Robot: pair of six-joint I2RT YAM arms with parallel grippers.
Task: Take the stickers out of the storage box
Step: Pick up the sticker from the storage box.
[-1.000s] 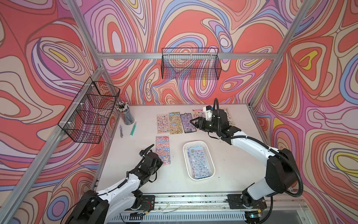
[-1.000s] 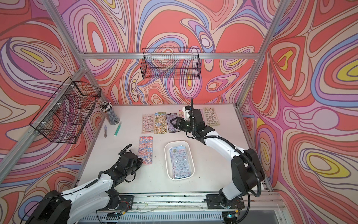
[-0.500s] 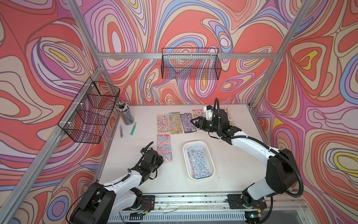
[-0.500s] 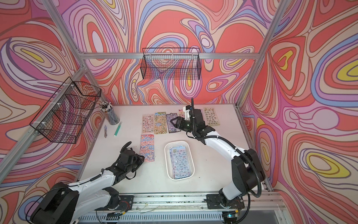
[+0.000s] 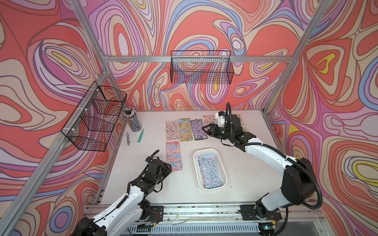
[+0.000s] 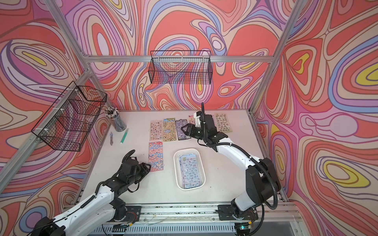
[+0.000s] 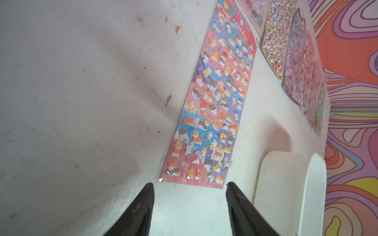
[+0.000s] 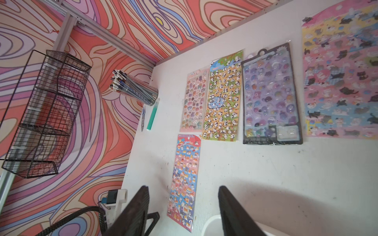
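The storage box (image 5: 206,149) sits at 5 o'clock on the desk (image 5: 135,159), holding a stack of stickers (image 5: 210,172), blue-purple on top. A cup (image 5: 134,125) at 10 o'clock holds pencils (image 5: 128,112). The left claw (image 7: 189,185), shut a second ago, now gapes empty just off the near end of the red-and-blue sheet (image 5: 173,155), flat at the box's 10 o'clock. The right claw (image 8: 183,188), wide and empty, hangs over the row of sheets (image 5: 185,129) at 12 o'clock, hiding parts of several. A green pen (image 5: 140,135) lies beside the cup.
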